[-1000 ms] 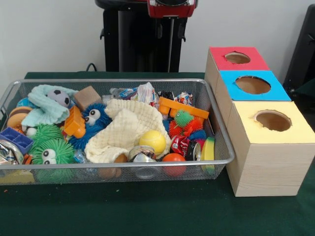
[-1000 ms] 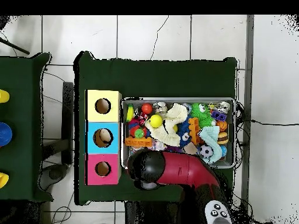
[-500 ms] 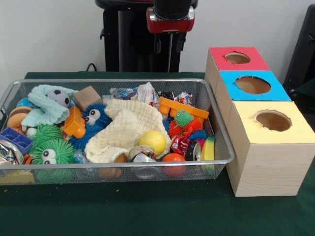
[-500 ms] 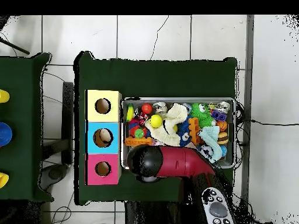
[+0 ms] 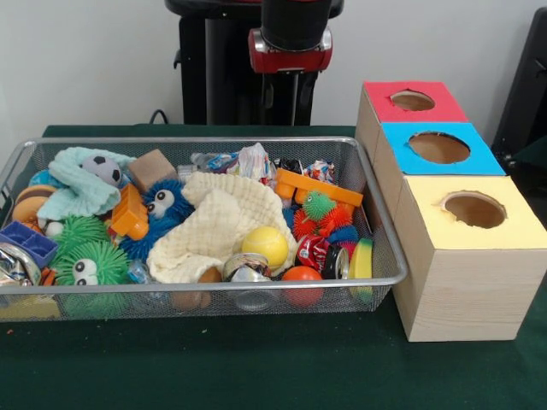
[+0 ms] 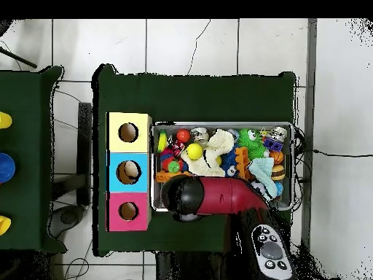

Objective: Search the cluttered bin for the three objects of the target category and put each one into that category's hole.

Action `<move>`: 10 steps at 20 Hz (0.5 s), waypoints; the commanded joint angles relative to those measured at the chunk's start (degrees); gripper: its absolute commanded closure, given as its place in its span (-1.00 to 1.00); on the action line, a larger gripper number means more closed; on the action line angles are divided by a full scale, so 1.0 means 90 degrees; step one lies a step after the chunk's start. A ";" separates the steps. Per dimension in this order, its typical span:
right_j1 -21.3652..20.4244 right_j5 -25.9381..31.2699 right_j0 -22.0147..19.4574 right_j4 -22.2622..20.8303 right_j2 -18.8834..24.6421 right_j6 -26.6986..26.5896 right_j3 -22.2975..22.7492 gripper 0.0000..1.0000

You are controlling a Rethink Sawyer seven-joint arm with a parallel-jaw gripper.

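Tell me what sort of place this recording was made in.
Most likely a robotics lab set up for a sorting test. A wire mesh bin full of mixed toys sits on a green-covered table beside a wooden box with red, blue and yellow holed tops, on a tiled floor with loose cables.

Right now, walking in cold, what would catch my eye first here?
Probably the wire mesh bin, heaped with bright toys: a yellow ball near its front, a blue furry googly-eyed toy beside a cream cloth. To its right in the front view stand three wooden boxes with red, blue and yellow holed tops, and the red and black arm hangs behind the bin.
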 commanded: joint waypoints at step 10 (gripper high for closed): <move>0.0500 -0.0320 -0.0258 -0.0412 0.0558 -0.0303 -0.0706 -1.00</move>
